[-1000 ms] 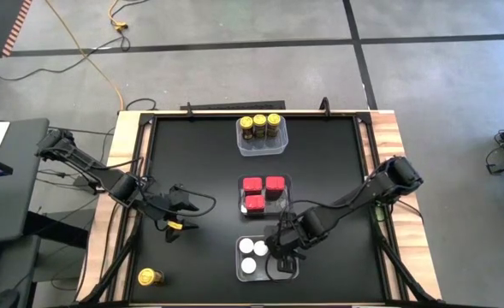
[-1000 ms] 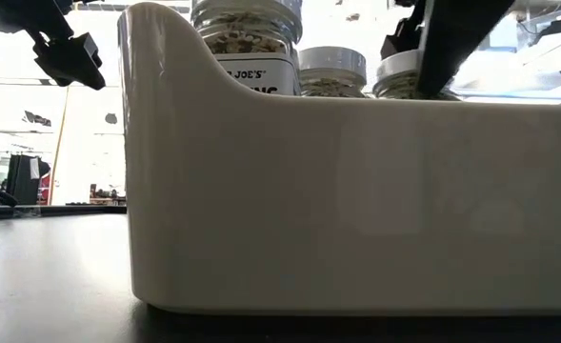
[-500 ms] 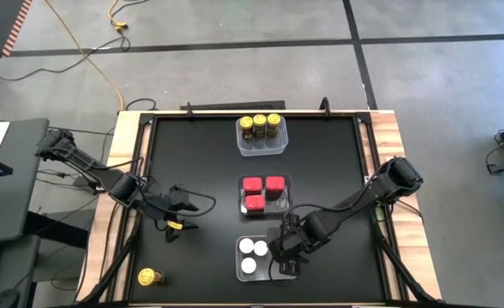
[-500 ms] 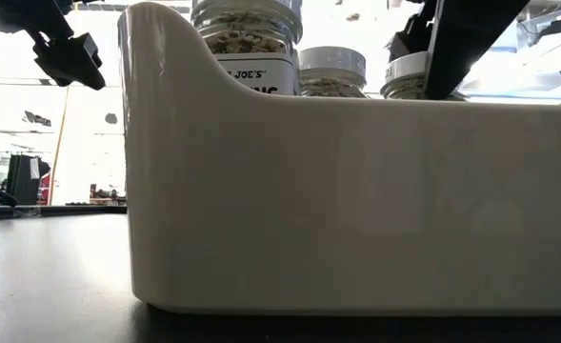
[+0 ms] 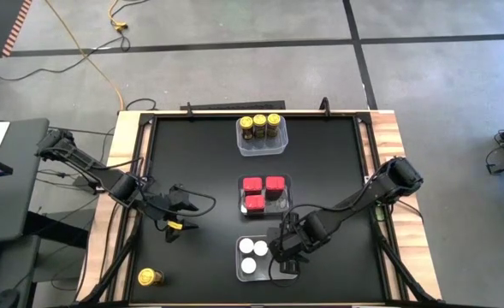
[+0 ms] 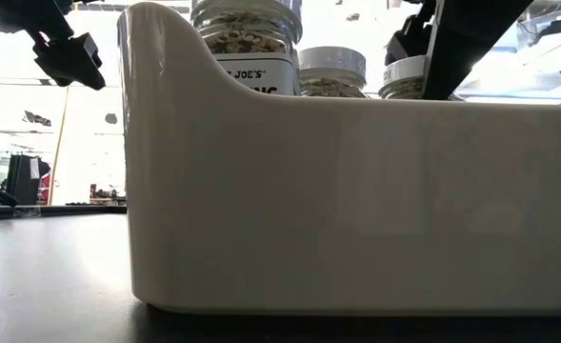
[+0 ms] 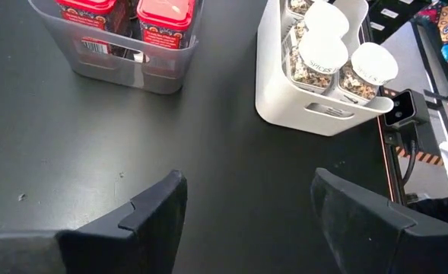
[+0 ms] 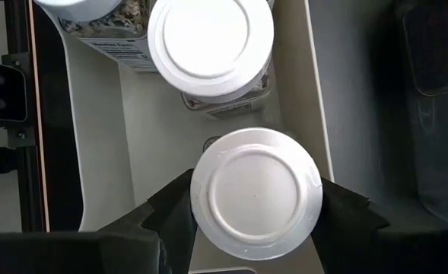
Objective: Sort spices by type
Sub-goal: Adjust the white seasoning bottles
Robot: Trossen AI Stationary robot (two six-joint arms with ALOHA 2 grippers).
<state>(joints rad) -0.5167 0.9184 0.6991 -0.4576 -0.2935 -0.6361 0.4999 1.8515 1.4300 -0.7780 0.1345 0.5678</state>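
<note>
My right gripper [image 5: 283, 254] [image 8: 255, 209] is shut on a white-capped jar [image 8: 255, 194] inside the white tub [image 5: 240, 258] at the near middle. Other white-capped jars [image 5: 252, 249] stand in that tub. Red tins [image 5: 263, 192] fill a clear tub at the centre. Yellow-capped jars [image 5: 260, 125] stand in a clear tub at the far edge. One yellow-capped jar [image 5: 149, 276] stands on the table near the front left corner. Left of the red tins, my left gripper [image 5: 181, 214] [image 7: 246, 198] hangs open over bare table. My right gripper has the jar's round white cap [image 8: 202, 199] pinched between its two fingers, one on each side of the rim. The fingers come from above, pointing steeply down into the tub. The jar stays upright; whether its base stands on the tub's floor is hidden.
The white tub's wall [image 6: 356, 200] fills the low view, with jar tops [image 6: 247, 24] above it. A small camera [image 7: 406, 110] sits at the table's near edge beside the tub. Wooden rails [image 5: 387, 137] border the black table.
My right gripper has tipped slightly, and the jar it holds has shifted a little toward the table's right inside the white tub.
</note>
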